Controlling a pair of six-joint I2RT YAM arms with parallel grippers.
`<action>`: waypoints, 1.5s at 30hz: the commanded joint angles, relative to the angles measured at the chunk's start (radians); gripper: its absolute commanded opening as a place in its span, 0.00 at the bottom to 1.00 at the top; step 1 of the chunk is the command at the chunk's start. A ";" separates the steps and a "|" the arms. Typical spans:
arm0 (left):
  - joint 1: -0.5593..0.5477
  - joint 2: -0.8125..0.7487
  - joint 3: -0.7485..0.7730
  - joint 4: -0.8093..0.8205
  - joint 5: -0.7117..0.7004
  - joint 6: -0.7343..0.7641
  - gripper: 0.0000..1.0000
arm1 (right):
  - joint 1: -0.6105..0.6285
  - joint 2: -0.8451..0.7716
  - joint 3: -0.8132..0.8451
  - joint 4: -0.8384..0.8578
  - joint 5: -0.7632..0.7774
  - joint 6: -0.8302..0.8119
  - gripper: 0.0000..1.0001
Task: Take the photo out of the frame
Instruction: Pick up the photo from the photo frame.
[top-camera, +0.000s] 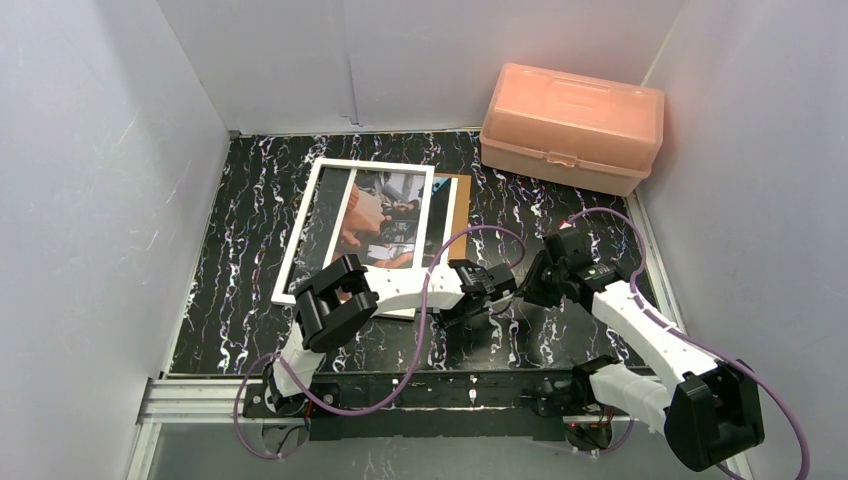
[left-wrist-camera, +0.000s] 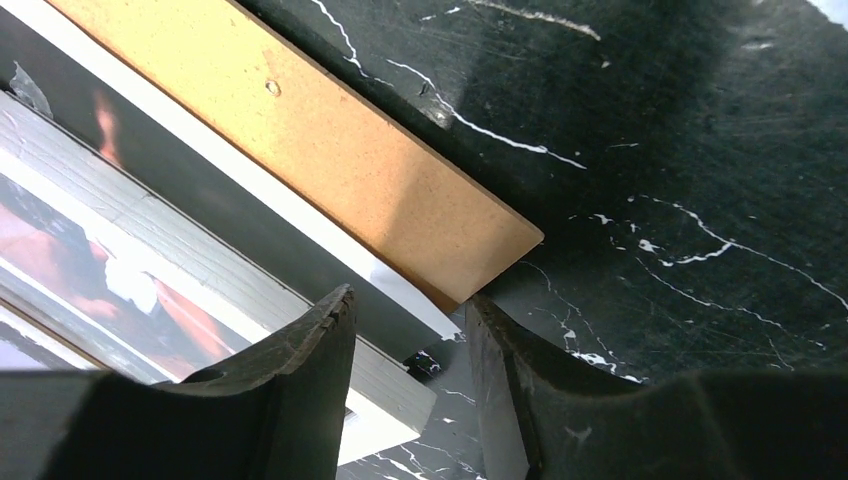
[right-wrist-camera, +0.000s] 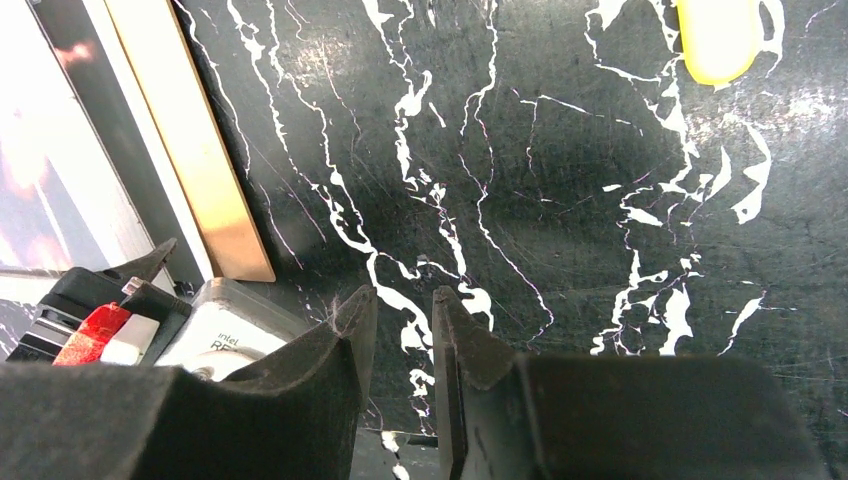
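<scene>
**Top external view.** No writing is legible.
- The frame (top-camera: 298, 232) is lying flat on the black marbled table (top-camera: 240, 250).
- The photo (top-camera: 385, 215) is sitting in it, with one strip jutting past the frame's right bar.
- A brown backing board (top-camera: 463, 205) is showing further right.
- A pink box (top-camera: 572, 125) is standing at the far right corner.
- The left gripper (top-camera: 497, 285) and right gripper (top-camera: 530, 283) are hanging near each other, off the frame's near right corner. Their jaw gaps are too small to judge here.

**Left wrist view.**
- The left gripper (left-wrist-camera: 410, 298) is standing partly open and holding nothing.
- The frame's white corner (left-wrist-camera: 385, 395) is lying below the gap. Whether a finger is touching it cannot be told.
- A small black piece (left-wrist-camera: 425, 362) beside the corner is hard to identify.

**Right wrist view.**
- The word "intel" is showing on a camera housing (right-wrist-camera: 225, 335) at the lower left. The letters "RE" are starting a second line that is cut off.
- The right gripper (right-wrist-camera: 402, 300) is showing a narrow gap with nothing in it, above bare table.
- A yellow object (right-wrist-camera: 715, 35) is cropped by the top edge.
- The photo is glaring white at the left.
</scene>
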 joint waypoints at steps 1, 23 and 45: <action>0.007 0.026 -0.012 0.006 -0.047 -0.007 0.42 | -0.002 0.008 0.027 0.036 -0.018 0.006 0.34; 0.026 -0.057 -0.035 -0.014 -0.160 -0.011 0.18 | -0.002 0.026 0.000 0.099 -0.099 0.029 0.34; 0.048 -0.124 -0.077 0.012 -0.151 -0.070 0.00 | -0.009 0.266 0.036 0.392 -0.315 0.083 0.54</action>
